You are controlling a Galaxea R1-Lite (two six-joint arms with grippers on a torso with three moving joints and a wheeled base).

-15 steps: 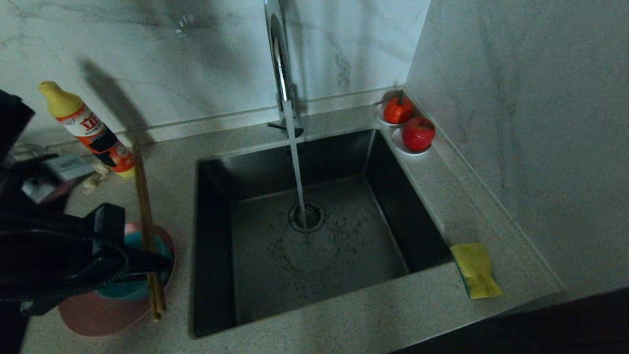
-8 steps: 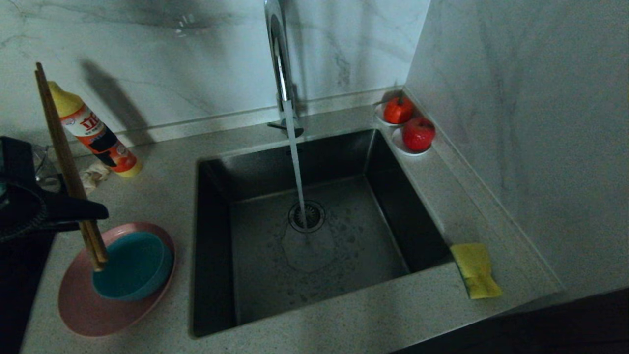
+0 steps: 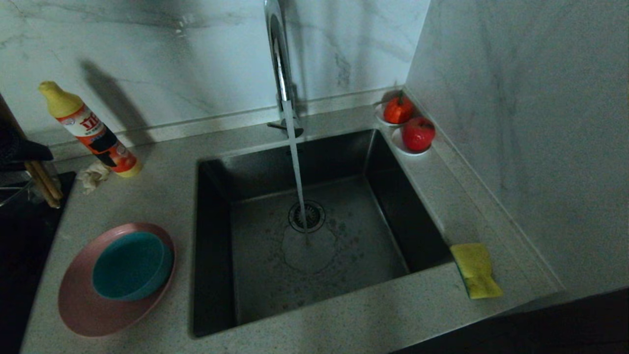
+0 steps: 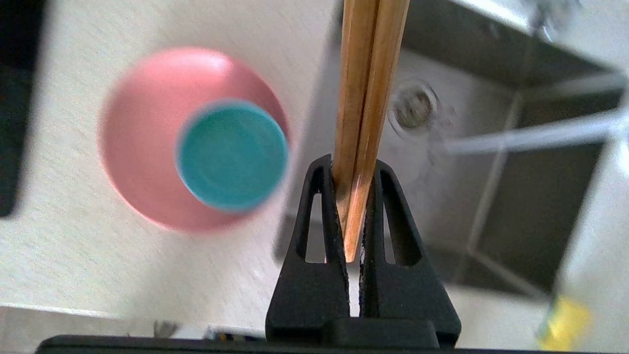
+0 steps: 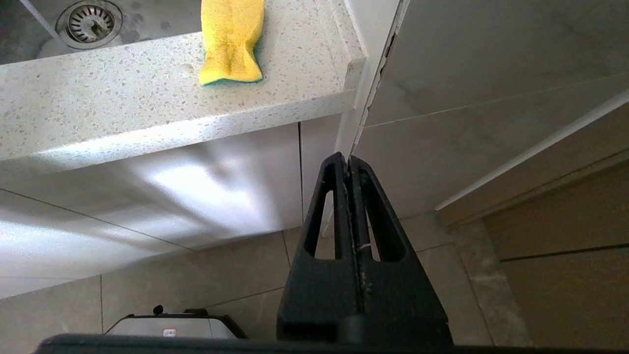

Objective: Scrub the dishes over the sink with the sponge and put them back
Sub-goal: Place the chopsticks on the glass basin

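Marble-patterned walls rise behind a speckled grey countertop (image 3: 162, 196) with the sink (image 3: 314, 231) set into it, where a thin stream of water (image 3: 297, 172) runs from the faucet (image 3: 278, 54) onto the drain strainer (image 3: 307, 216). At the far left edge of the head view the left gripper (image 4: 355, 174) hangs above the counter, its two black fingers (image 4: 322, 206) pinched tight on the chopsticks (image 4: 366, 98), which pass between the pads and stick out well beyond the fingertips. In the left wrist view the pink plate (image 3: 93, 307) lies below and to one side of those fingers, with the teal bowl (image 3: 130, 265) sitting on it off-centre, toward the sink; neither touches the gripper. The sponge (image 3: 475, 269) rests yellow face up on the counter at the sink's near right corner, well apart from the left fingers. The right gripper (image 5: 350, 164) is parked in front of and higher than the counter edge, its fingers pressed together on nothing, the sponge beyond their tips. A detergent bottle (image 3: 88, 130) leans by the back wall, and two red fruits (image 3: 409, 123) sit on white saucers in the far right corner.
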